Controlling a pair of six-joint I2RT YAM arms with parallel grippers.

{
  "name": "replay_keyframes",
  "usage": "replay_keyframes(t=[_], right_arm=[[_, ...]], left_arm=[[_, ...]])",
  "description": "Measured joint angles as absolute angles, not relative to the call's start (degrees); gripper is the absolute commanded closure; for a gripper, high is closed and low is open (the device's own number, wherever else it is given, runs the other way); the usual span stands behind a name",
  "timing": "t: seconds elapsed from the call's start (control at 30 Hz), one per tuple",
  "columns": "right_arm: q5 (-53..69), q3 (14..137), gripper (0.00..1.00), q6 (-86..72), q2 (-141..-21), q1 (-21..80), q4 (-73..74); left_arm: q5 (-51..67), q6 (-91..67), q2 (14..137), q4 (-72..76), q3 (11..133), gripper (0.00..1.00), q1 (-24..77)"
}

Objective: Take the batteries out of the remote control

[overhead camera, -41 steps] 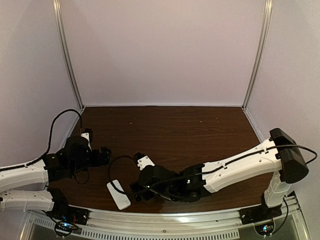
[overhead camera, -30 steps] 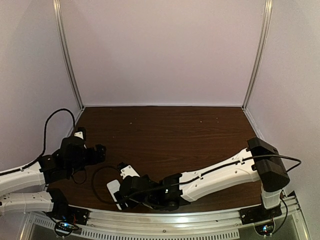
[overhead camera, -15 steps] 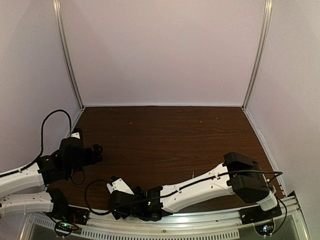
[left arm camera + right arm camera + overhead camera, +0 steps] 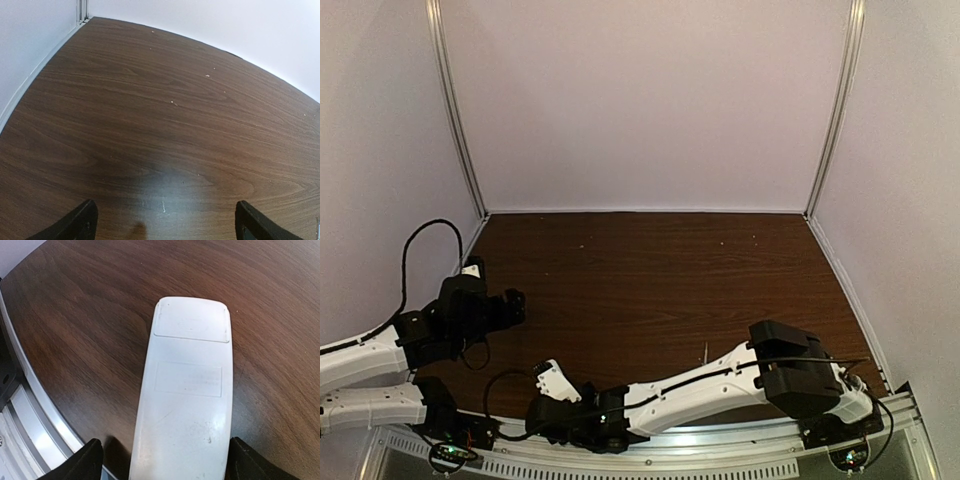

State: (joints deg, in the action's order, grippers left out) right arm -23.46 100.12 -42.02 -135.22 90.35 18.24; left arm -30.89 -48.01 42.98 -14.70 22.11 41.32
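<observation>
Two black-fingered grippers work over a dark, glossy wood-grain table (image 4: 160, 100). At the left, the left gripper (image 4: 165, 205) hovers with its jaws spread wide, only bare tabletop with a few pale specks between them. Only its finger tips show, at the bottom corners of its wrist view. Further right, by the metal rail (image 4: 30, 430) at the table's near edge, the right gripper (image 4: 165, 442) straddles the remote control (image 4: 187, 390). The remote is a smooth white plastic bar with rounded corners, lying flat, with a seamed panel at its far end. These jaws stand open: a dark gap shows on the left side, while the right finger sits just beside the bar, contact unclear. From above, the right wrist hides the remote. In the wrist view its near end is cut off.
</observation>
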Motion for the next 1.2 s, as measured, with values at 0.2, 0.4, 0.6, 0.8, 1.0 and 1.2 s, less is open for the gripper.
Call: replay_keyframes(t=[0.2, 0.4, 0.6, 0.8, 1.0, 1.2], right_arm=[[-25.76, 102.19, 0.33, -42.48, -136.64, 90.52, 20.23], [-27.16, 102.19, 0.48, -43.20, -136.68, 90.63, 21.30], [-27.57, 102.02, 0.58, -43.20, -136.68, 90.67, 21.19], [-28.99, 96.40, 0.60, -41.80, -134.17, 90.54, 17.08], [-29.47, 85.21, 0.59, -37.74, -127.28, 89.32, 13.69], [-29.87, 71.83, 0.58, -33.04, -117.93, 86.24, 8.14]], left_arm=[[-30.92, -48.01, 42.98, -14.70, 22.11, 0.03, 41.32], [-30.92, -48.01, 43.00, -14.70, 22.11, 0.03, 41.32], [-30.81, -47.97, 43.13, -14.66, 22.11, 0.03, 41.32], [-29.15, -47.16, 43.46, -14.22, 22.09, 0.03, 41.32], [-26.44, -45.52, 43.55, -12.21, 21.78, 0.03, 41.32], [-23.88, -44.14, 45.25, -9.15, 21.76, 0.03, 41.32]])
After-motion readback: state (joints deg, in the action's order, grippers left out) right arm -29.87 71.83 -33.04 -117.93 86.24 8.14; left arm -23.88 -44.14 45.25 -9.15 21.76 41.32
